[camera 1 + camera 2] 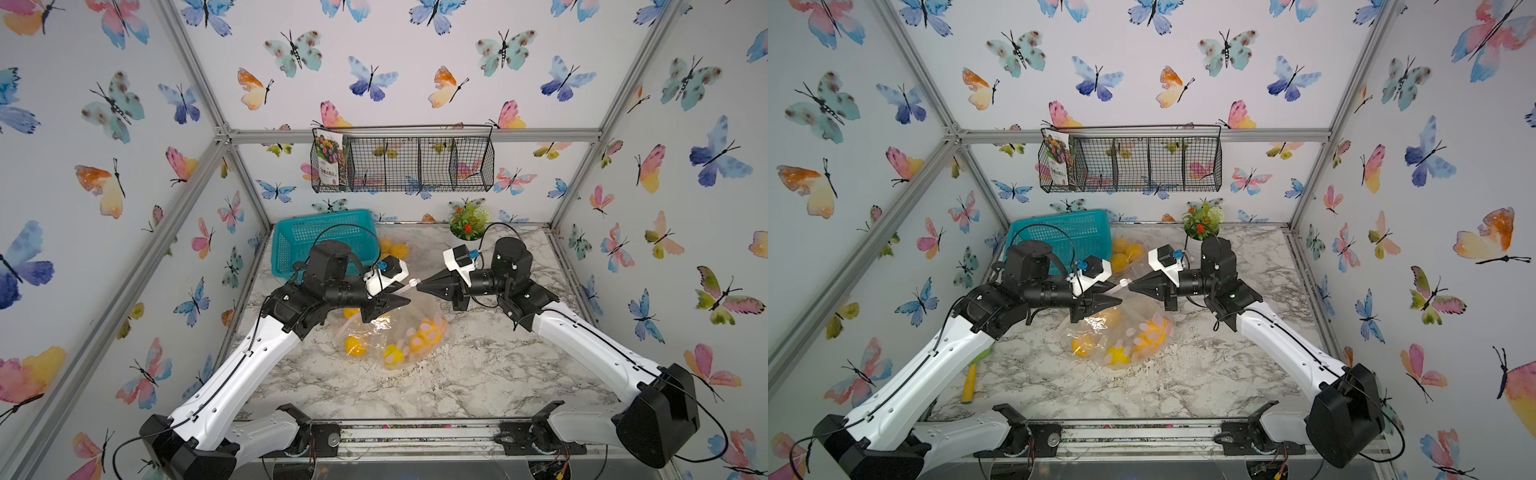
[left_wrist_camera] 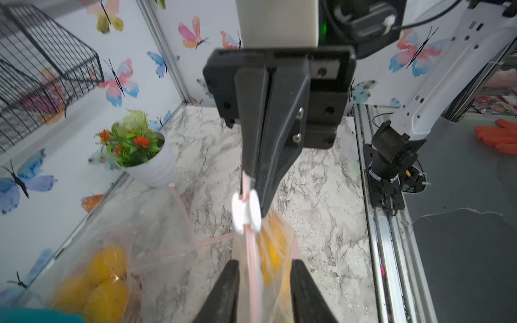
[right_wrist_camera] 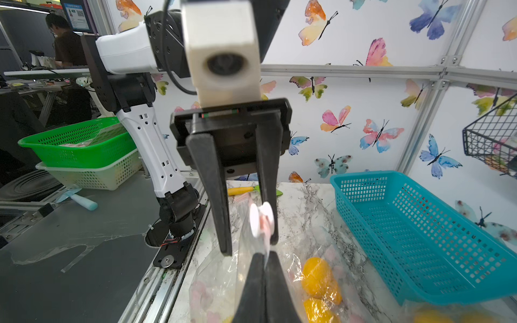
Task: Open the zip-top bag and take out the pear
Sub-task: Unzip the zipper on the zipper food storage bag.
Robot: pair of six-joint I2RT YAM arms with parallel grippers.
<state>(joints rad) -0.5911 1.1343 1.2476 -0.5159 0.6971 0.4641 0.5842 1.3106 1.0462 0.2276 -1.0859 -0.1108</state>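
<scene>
A clear zip-top bag [image 1: 405, 328] with pink dots hangs lifted at the table's centre, its bottom resting on the marble. Yellow fruits [image 1: 428, 332] show through the film and again in the right wrist view. My right gripper [image 1: 417, 285] is shut on the bag's pink zip strip [image 2: 253, 265], just past the white slider [image 2: 246, 212]. In its own view the right gripper [image 3: 264, 254] pinches the film. My left gripper [image 2: 264, 263] is open, one finger on each side of the strip, facing the right gripper tip to tip.
A teal basket [image 1: 328, 232] stands at the back left, with a second clear bag of yellow fruit [image 1: 395, 249] beside it. A potted plant [image 1: 468, 222] sits at the back. A wire basket [image 1: 403, 164] hangs on the wall. A yellow-handled tool [image 1: 970, 382] lies front left.
</scene>
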